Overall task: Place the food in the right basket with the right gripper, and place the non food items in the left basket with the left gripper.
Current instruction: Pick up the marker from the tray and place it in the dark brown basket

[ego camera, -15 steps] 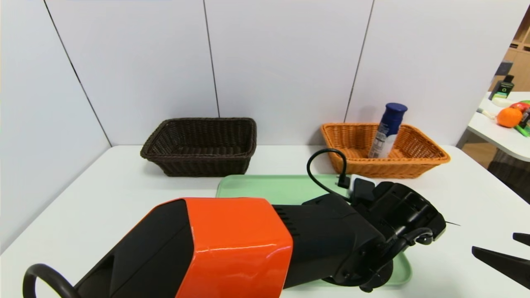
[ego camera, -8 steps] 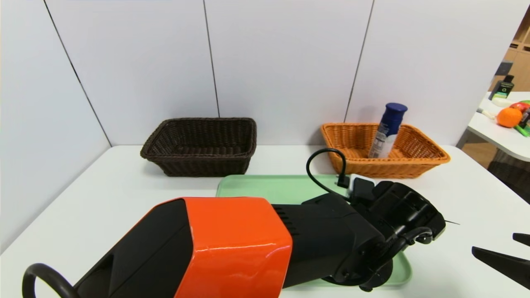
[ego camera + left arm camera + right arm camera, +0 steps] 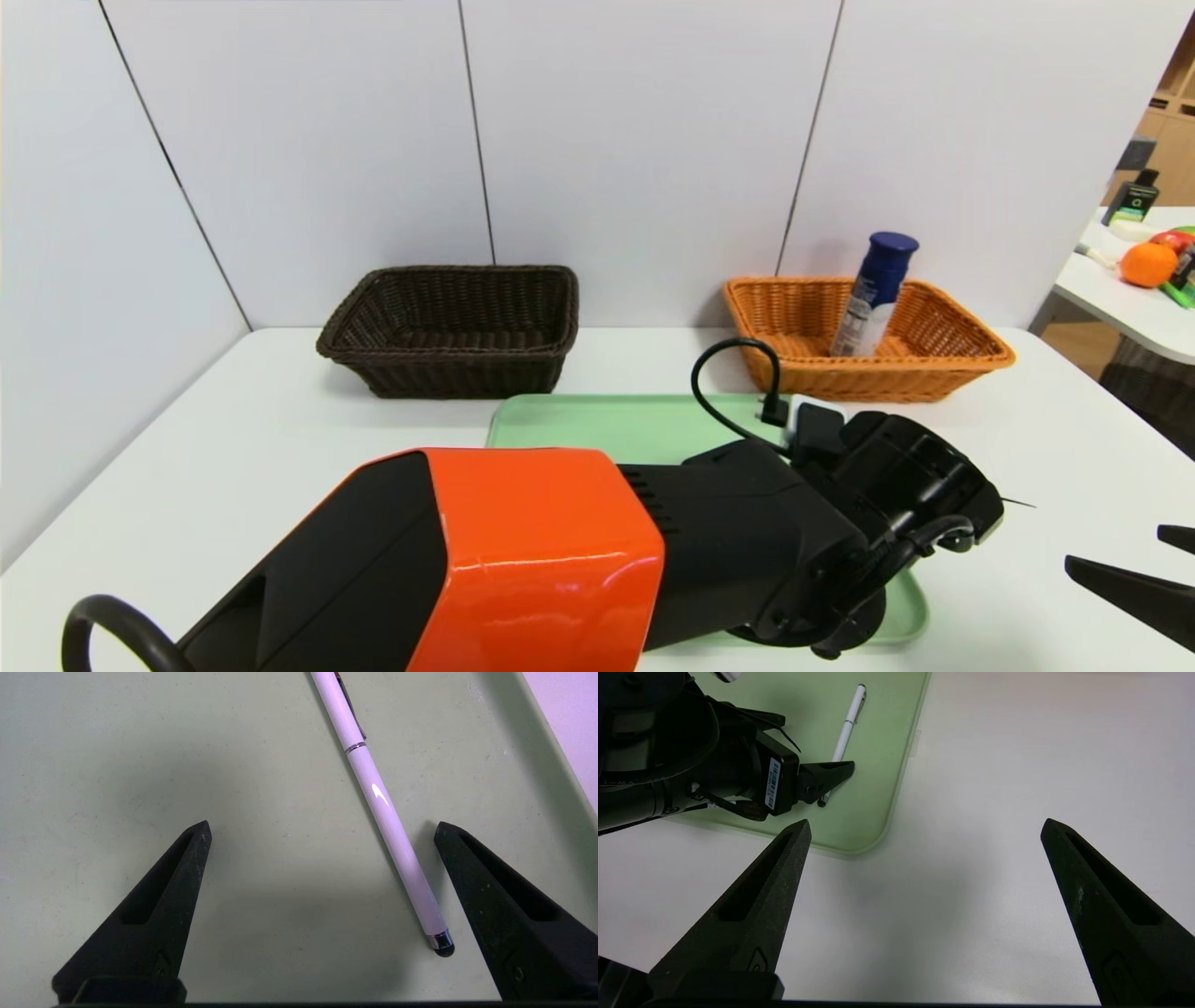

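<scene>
Left gripper [image 3: 322,828], jaws wide and empty, straddles the pen [image 3: 383,807]; pen's long axis runs along the jaws, nearer one.

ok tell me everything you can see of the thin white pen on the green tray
The thin white pen is a slim, glossy barrel with a silver ring partway along, a dark clip at its far end and a rounded black tip behind a silver collar. It lies flat on the pale green tray, between the open left gripper fingers, touching neither.
</scene>
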Controlling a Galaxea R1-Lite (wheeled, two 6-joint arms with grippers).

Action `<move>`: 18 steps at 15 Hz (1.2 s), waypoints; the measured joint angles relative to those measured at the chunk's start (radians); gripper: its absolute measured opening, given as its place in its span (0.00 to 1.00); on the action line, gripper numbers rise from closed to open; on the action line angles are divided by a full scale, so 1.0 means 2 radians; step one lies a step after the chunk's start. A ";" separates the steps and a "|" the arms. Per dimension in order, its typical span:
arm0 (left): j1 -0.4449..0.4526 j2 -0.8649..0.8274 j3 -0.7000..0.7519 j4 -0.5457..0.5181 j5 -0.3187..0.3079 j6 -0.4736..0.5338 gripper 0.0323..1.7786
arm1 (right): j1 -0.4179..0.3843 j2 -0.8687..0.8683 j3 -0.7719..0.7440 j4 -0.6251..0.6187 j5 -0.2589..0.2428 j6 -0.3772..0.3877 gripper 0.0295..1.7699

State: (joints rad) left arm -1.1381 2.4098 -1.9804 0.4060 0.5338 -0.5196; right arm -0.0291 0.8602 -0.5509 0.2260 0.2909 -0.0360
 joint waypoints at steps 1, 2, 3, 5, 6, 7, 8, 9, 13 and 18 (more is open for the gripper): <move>0.000 0.000 0.000 0.000 0.000 -0.001 0.95 | 0.000 0.000 0.000 0.000 0.000 0.000 0.96; 0.000 0.000 0.000 0.000 -0.001 -0.001 0.95 | 0.000 0.000 -0.001 0.000 0.001 0.000 0.96; 0.000 0.000 0.000 0.000 -0.001 -0.002 0.95 | 0.000 0.000 -0.001 0.000 0.001 0.000 0.96; 0.000 -0.002 0.000 -0.001 -0.002 -0.006 0.95 | 0.000 0.001 -0.002 0.000 0.001 0.000 0.96; 0.000 -0.004 0.000 -0.001 -0.006 -0.009 0.95 | 0.000 0.001 -0.002 0.001 0.000 0.000 0.96; 0.000 -0.006 0.000 -0.001 -0.009 -0.011 0.95 | 0.000 0.001 -0.002 0.001 0.000 0.000 0.96; 0.000 -0.008 0.000 -0.001 -0.010 -0.014 0.95 | 0.000 0.001 -0.002 0.000 0.001 0.000 0.96; 0.000 -0.009 0.000 -0.001 -0.011 -0.014 0.95 | 0.000 0.001 -0.002 0.000 0.001 0.000 0.96; 0.001 -0.009 0.000 0.000 -0.010 -0.018 0.95 | 0.000 0.000 -0.002 0.001 0.000 0.000 0.96; 0.001 -0.003 0.000 0.000 -0.010 -0.018 0.95 | 0.000 -0.002 -0.001 0.003 0.001 0.000 0.96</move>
State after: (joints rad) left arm -1.1353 2.4040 -1.9804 0.4051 0.5147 -0.5547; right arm -0.0291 0.8566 -0.5528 0.2321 0.2919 -0.0364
